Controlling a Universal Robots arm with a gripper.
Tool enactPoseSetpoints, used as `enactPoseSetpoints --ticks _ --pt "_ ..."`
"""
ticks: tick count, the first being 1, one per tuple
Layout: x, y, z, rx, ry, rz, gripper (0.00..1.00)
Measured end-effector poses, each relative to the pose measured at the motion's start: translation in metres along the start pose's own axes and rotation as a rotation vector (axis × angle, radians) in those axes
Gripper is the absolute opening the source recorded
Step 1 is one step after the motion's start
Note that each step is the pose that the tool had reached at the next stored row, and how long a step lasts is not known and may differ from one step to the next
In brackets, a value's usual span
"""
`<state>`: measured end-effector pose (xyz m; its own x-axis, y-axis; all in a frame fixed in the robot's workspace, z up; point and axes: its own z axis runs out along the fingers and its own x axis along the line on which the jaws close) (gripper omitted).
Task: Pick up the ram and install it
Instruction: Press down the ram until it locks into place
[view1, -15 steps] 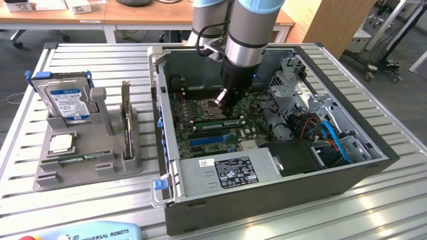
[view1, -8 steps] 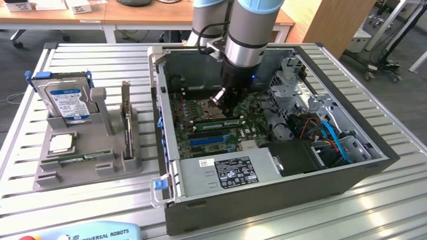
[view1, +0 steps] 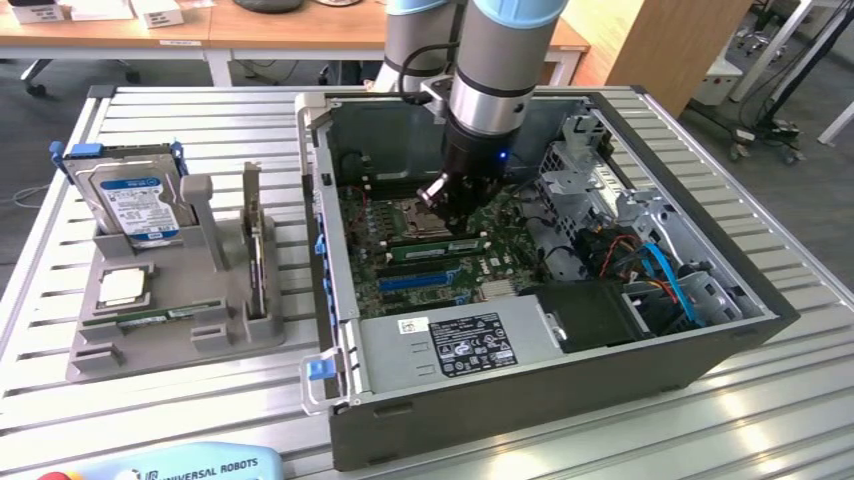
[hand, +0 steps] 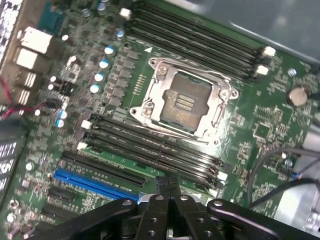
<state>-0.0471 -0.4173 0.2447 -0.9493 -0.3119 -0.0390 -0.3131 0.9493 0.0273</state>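
gripper (hand: 169, 186) shut above 1 ram (hand: 145, 167) seated in motherboard (hand: 260, 130).

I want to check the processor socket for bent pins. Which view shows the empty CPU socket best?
The wrist view: the CPU socket sits near mid-picture, seen almost from above, with its metal frame and bare centre unobstructed. In the exterior view the socket lies inside the computer case, seen at a slant, beside the arm's gripper.

One computer case (view1: 534, 390), one hard drive (view1: 134, 200), one gripper (view1: 461, 215), one CPU socket (hand: 182, 102).
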Motion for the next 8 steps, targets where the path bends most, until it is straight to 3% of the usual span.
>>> enactPoseSetpoints --ticks 8 --pt "0.0000 0.0000 0.0006 0.0052 -0.0036 0.132 0.10"
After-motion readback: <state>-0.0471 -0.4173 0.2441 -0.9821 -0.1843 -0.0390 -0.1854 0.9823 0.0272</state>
